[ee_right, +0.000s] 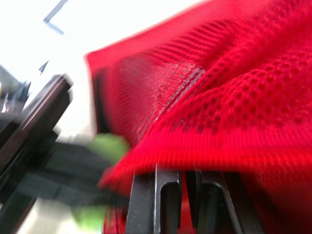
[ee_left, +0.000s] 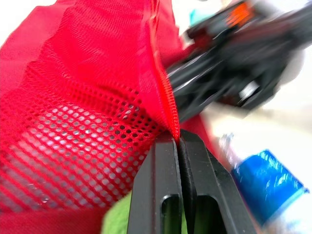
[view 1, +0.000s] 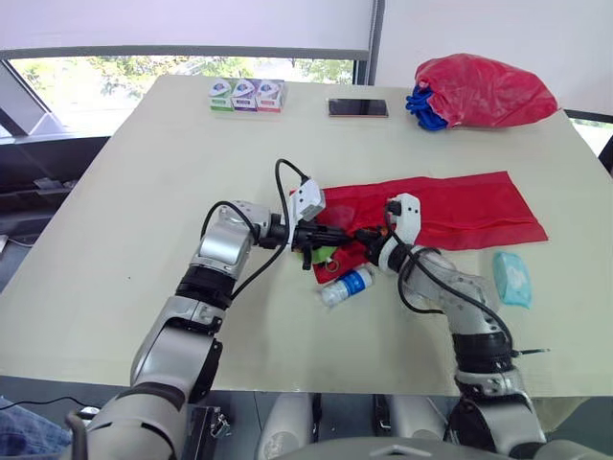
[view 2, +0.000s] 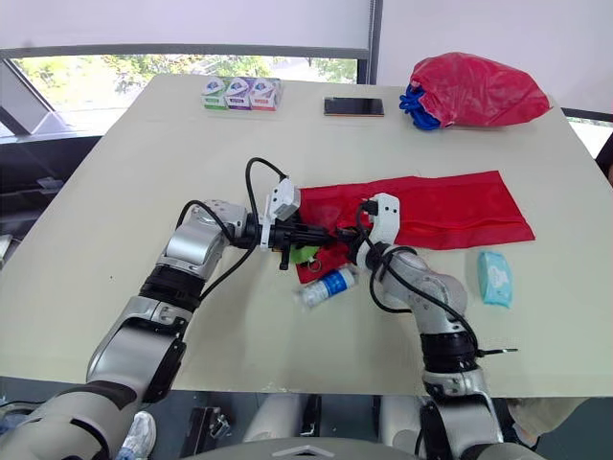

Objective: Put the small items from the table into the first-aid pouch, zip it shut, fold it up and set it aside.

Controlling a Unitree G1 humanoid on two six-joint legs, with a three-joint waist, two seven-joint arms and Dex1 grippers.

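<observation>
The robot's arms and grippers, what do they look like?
Both arms are chunky silver-grey metal segments with black joints: left arm, right arm. Each wrist carries a white boxy camera housing, with looping black cables. The left gripper and right gripper each have two flat black fingers.

— What's on the table (view 1: 144, 192)?
— A red pouch (view 1: 450, 206) spread rightward from the left claw (view 1: 343, 236); bottle (view 1: 345, 286) just nearside; blue packet (view 1: 512, 278) farther right.
— Beyond?
— Three boxes (view 1: 245, 95), phone (view 1: 358, 107), red bag (view 1: 484, 91) (blue stuff poking out).
</observation>
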